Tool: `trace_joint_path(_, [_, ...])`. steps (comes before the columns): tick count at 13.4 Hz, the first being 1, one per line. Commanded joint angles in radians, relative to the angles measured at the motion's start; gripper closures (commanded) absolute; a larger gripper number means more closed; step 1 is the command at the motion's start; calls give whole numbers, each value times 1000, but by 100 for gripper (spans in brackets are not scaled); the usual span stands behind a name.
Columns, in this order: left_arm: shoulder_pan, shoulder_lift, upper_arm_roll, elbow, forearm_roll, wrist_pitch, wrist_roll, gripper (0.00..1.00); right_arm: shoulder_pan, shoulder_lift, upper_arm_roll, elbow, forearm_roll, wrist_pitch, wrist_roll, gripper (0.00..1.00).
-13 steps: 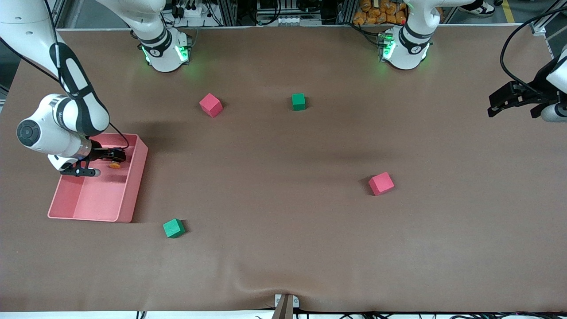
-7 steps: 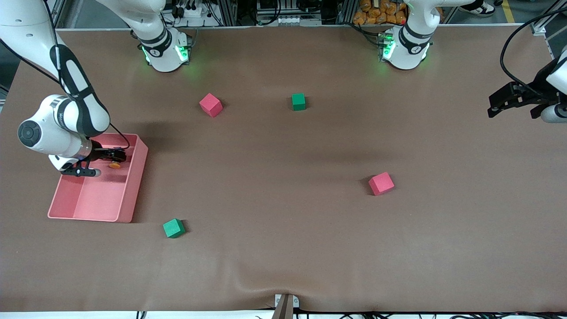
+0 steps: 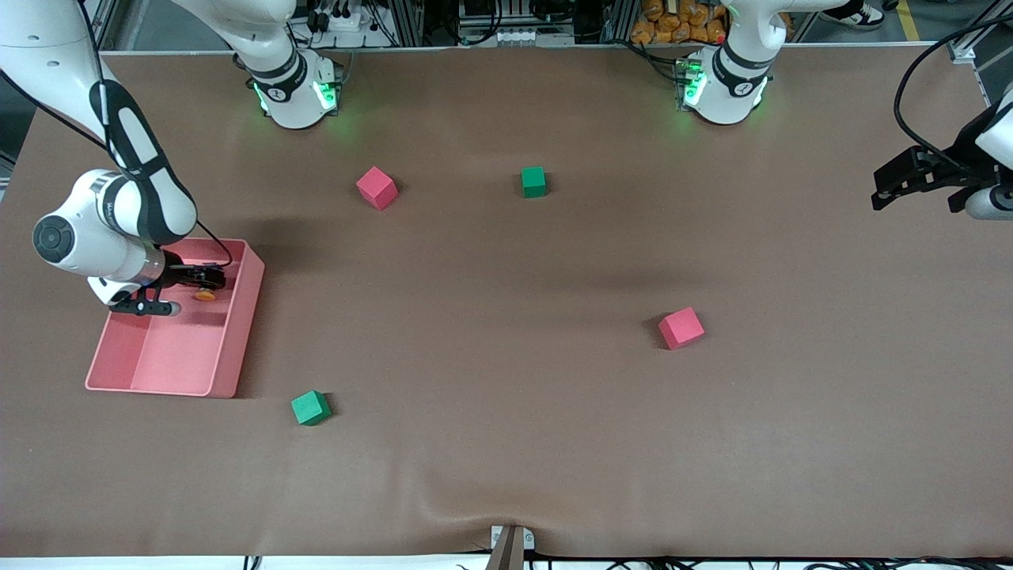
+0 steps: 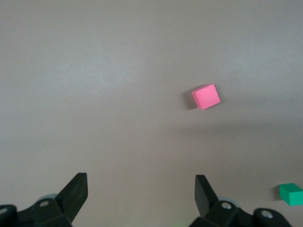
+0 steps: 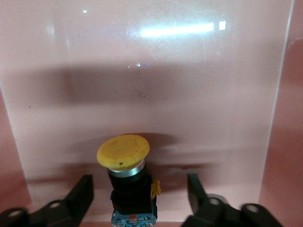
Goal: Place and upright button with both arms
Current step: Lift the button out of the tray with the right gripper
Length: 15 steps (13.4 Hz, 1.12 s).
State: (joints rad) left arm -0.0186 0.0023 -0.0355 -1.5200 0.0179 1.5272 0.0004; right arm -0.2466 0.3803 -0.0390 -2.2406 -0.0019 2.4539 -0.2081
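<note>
The button [image 5: 129,182] has a black body and a round orange cap. It is in the pink bin [image 3: 237,332], and its cap [image 3: 206,296] also shows in the front view. My right gripper [image 3: 198,281] is down in the bin. In the right wrist view it [image 5: 139,183] is open, with one finger on each side of the button's body and a gap at each side. The cap faces the right wrist camera. My left gripper [image 3: 885,188] waits open and empty above the left arm's end of the table, and also shows in the left wrist view [image 4: 141,182].
A red cube [image 3: 377,188] and a green cube [image 3: 533,181] lie near the bases. Another red cube [image 3: 681,328] lies mid-table, and another green cube [image 3: 310,408] lies near the bin's corner. The left wrist view shows a red cube [image 4: 206,96] and a green cube [image 4: 291,194].
</note>
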Motion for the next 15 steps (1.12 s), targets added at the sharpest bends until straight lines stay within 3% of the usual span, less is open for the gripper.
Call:
trace_joint_path(1, [11,8,-4,27,14,-21,23,0,-23,5,14,-5,-13,17,-13,88])
trace_joint_path(5, [9,10,-4,27,14,-21,21,0,-25,5,14,3,-12,17,-13,98])
trace_joint_path(9, [9,10,-4,26,14,-21,23,0,-14,-12,14,53,-12,-6,-22,100])
trace_joint_path(11, [8,10,-4,26,14,-21,23,0,-7,-32,17,120,-12,-120,-30,100])
trace_joint_path(15, [5,11,-4,26,14,-21,23,0,53,-34,21,355,-12,-497,-14,100])
